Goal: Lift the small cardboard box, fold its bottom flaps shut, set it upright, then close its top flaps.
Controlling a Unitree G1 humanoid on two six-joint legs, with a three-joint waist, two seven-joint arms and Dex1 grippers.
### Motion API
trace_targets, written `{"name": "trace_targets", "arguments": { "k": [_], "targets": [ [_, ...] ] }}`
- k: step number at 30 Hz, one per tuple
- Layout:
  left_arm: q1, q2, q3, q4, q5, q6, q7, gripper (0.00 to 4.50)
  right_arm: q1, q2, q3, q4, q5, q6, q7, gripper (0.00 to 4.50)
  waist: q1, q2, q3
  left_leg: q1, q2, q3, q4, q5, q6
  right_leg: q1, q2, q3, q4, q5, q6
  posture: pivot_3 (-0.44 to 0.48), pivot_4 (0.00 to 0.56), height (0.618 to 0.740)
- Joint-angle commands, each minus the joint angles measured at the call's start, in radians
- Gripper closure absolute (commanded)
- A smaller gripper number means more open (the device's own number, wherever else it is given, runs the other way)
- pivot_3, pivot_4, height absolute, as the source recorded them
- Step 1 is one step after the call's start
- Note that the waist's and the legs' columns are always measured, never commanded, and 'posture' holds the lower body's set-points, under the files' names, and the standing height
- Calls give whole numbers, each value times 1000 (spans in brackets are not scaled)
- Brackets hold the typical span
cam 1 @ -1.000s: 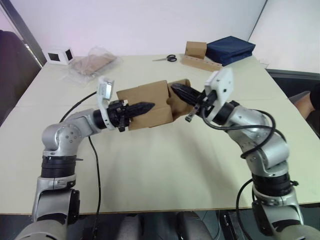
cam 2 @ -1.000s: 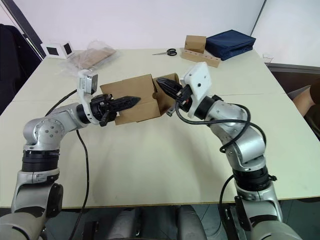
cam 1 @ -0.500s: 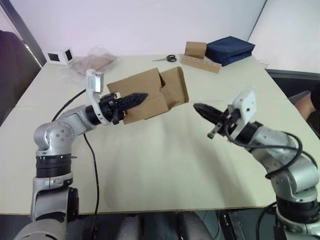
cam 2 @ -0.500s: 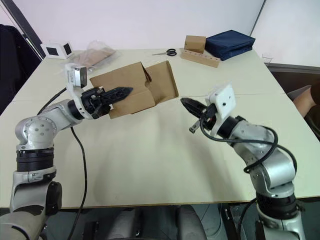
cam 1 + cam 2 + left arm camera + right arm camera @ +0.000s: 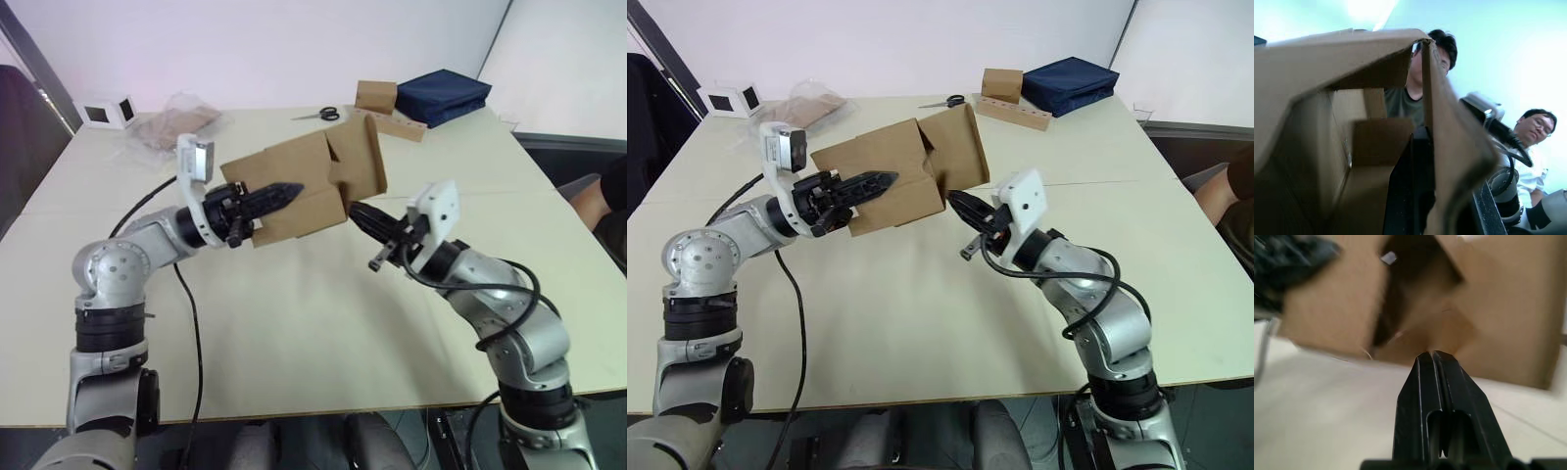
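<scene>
The small cardboard box [image 5: 294,174] hangs in the air over the table, lying on its side and tilted, with its open end toward my right arm. A large flap [image 5: 359,162] stands out from that end. My left gripper [image 5: 282,192] is shut on the box's front wall, one black finger [image 5: 1410,196] running along the cardboard. My right gripper [image 5: 357,211] is shut, and its tip [image 5: 1431,355] points at the lower edge of the box's open end [image 5: 1415,289], close to it; I cannot tell whether it touches.
At the table's far side are another small brown box [image 5: 376,95], a navy bag [image 5: 443,94], a long cardboard strip [image 5: 398,125], scissors [image 5: 319,115], a clear plastic bag [image 5: 178,122] and a white cube [image 5: 101,112]. Two people [image 5: 1535,132] show behind the box.
My left gripper kept the box in the air while the right gripper pulled away to the right. The right gripper has since come back, its tip under the box's open end.
</scene>
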Motion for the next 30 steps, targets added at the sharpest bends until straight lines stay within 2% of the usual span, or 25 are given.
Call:
{"name": "trace_targets", "arguments": {
  "k": [1, 6, 12, 14, 17, 22, 25, 28, 30],
  "targets": [
    [-21, -9, 3, -22, -26, -4, 1, 4489, -11, 4, 43, -35, 13, 4, 28, 4500, 1, 0, 0, 0, 0, 0, 0, 0, 0, 0, 0, 0, 0, 0, 0, 0, 150, 740],
    [-45, -16, 2, 0, -26, -3, -5, 4489, -13, -14, 47, -40, 13, 12, 50, 4500, 2, 0, 0, 0, 0, 0, 0, 0, 0, 0, 0, 0, 0, 0, 0, 0, 150, 740],
    [-49, -8, 13, 3, -32, 9, -11, 4489, -10, -59, -20, -66, 43, 37, 61, 4500, 1, 0, 0, 0, 0, 0, 0, 0, 0, 0, 0, 0, 0, 0, 0, 0, 150, 740],
    [-45, 2, 19, -2, -40, 20, -16, 4489, -15, -87, -77, -82, 82, 64, 65, 4500, 1, 0, 0, 0, 0, 0, 0, 0, 0, 0, 0, 0, 0, 0, 0, 0, 150, 740],
    [-36, 30, 23, -14, -57, 43, -34, 4489, -40, -153, -262, -98, 274, 163, 68, 4500, 3, 0, 0, 0, 0, 0, 0, 0, 0, 0, 0, 0, 0, 0, 0, 0, 150, 740],
    [-34, 58, 26, -13, -77, 62, -50, 4489, -48, -226, -434, -30, 485, 258, 53, 4500, 2, 0, 0, 0, 0, 0, 0, 0, 0, 1, 0, 0, -1, 0, 0, 0, 150, 740],
    [-32, 66, 25, -13, -83, 68, -57, 4489, -46, -244, -487, 27, 571, 288, 39, 4500, 1, 0, 0, 0, 0, 0, 0, 0, 0, 1, 0, 0, -1, 0, 0, 0, 150, 740],
    [-28, 70, 23, -18, -96, 68, -60, 4500, -26, -260, -509, 84, 639, 320, 55, 3803, 1, 0, 0, 0, 0, 0, 0, 0, 1, 0, 0, 0, -1, 0, 0, 0, 150, 740],
    [-24, 71, 25, -25, -108, 73, -62, 4500, -36, -244, -508, 146, 668, 325, 42, 3015, 1, 0, 0, 0, 0, 0, 0, 0, 1, 0, 0, 0, -1, 0, 0, 0, 150, 740]
  ]
}}
